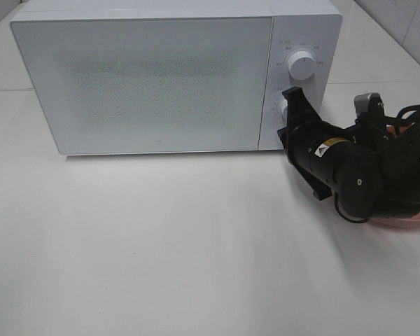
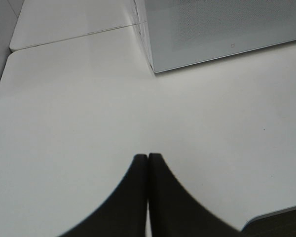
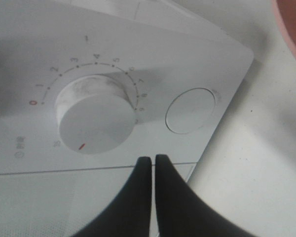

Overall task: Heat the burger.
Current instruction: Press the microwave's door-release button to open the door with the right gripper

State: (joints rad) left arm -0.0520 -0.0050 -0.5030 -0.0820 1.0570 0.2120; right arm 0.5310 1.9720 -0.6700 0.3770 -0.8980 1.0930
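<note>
The burger is not in view in any frame. The white microwave stands at the back of the table with its door closed. My right gripper is shut and empty, with its tips just in front of the microwave's lower knob on the control panel. In the right wrist view the shut fingertips sit just off that knob, near a round button. My left gripper is shut and empty, high over bare table, in front of the microwave's corner.
The rim of a pink plate shows under my right arm at the right edge; it also shows in the right wrist view. An upper knob sits above the lower one. The white table spreads in front of the microwave.
</note>
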